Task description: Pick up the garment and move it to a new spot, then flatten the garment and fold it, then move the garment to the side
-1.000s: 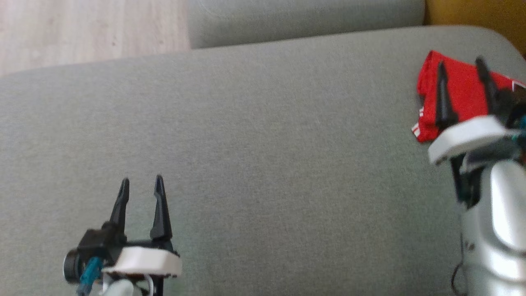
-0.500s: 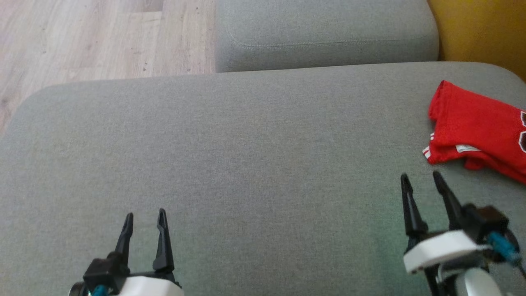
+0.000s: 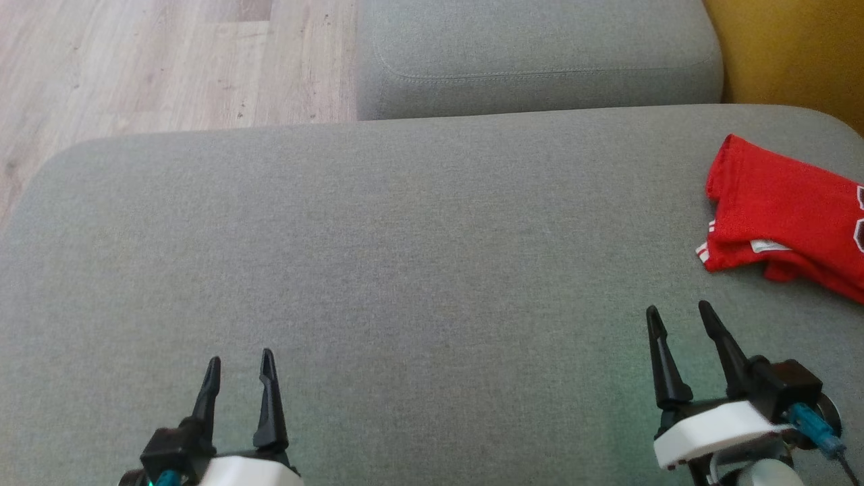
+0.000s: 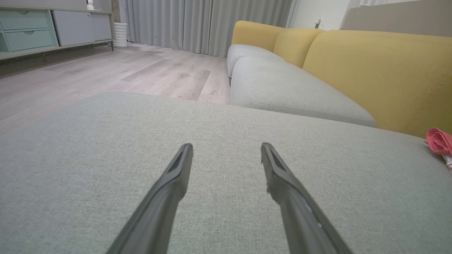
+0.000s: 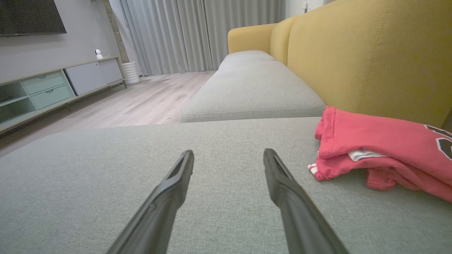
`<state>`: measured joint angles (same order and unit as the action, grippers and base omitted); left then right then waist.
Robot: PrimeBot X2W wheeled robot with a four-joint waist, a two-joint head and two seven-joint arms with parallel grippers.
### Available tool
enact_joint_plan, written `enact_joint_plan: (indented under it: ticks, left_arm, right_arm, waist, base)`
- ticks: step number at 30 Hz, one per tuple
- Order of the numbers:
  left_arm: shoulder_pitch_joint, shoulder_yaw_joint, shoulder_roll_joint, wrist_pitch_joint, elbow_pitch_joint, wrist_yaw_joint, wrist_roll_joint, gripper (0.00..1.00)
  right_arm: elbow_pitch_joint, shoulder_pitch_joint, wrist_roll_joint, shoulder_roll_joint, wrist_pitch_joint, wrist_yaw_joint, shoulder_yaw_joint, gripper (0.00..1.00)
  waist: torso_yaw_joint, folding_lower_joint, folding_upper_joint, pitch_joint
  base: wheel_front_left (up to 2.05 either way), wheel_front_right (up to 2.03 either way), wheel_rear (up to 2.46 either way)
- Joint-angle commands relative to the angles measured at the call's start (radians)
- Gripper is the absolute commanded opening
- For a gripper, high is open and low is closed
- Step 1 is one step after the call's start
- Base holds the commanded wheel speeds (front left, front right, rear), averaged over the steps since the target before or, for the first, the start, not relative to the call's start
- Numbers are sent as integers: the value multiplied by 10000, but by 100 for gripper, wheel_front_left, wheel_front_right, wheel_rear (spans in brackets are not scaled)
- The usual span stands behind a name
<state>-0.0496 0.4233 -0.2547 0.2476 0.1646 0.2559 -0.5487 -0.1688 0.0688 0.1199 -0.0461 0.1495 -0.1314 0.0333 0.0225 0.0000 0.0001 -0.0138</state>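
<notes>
red garment (image 3: 783,202) cut off at the right edge, its dark print (image 3: 859,233) partly lost; left gripper (image 3: 240,358) body cropped at the bottom edge; white object (image 5: 98,54) on the cabinet (image 5: 88,76), too small to identify

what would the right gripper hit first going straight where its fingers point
Way looks free: the right gripper points along the grey fabric sofa cushion, left of the folded red garment, toward the farther grey seat cushion. Height above the fabric is unclear.

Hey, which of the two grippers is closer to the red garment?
The right gripper: its open fingers sit just short of the red garment at the right edge of the grey cushion; the left gripper is far across it.
</notes>
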Motion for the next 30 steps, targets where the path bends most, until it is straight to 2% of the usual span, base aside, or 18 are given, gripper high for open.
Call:
enact_joint_plan:
  ticks: [1,13,14,19,30]
  left_arm:
    - [295,-290,-30,44,-207,63,-100,100]
    - [223,-226,17,-146,-229,20,-352,100]
    - [-4,45,83,-190,57,2,-338,0]
    - [-227,76,196,-189,763,3,-329,0]
    - [-78,-369,335,-461,759,-330,-1261,0]
  right_arm:
    - [292,-296,-87,-42,118,7,273,100]
    - [206,-332,-6,-42,182,7,348,100]
    - [-69,1,8,0,18,0,85,0]
    - [-891,290,23,6,-17,0,113,0]
    - [-863,121,1416,-72,-164,1,75,0]
  waist:
    - [10,0,-1,-4]
    - [-14,0,-1,30]
    - [-12,0,-1,31]
    - [-18,0,-1,35]
    - [-36,0,-1,48]
  base:
    - [0,0,0]
    - [0,0,0]
    - [0,0,0]
    - [0,0,0]
    - [0,0,0]
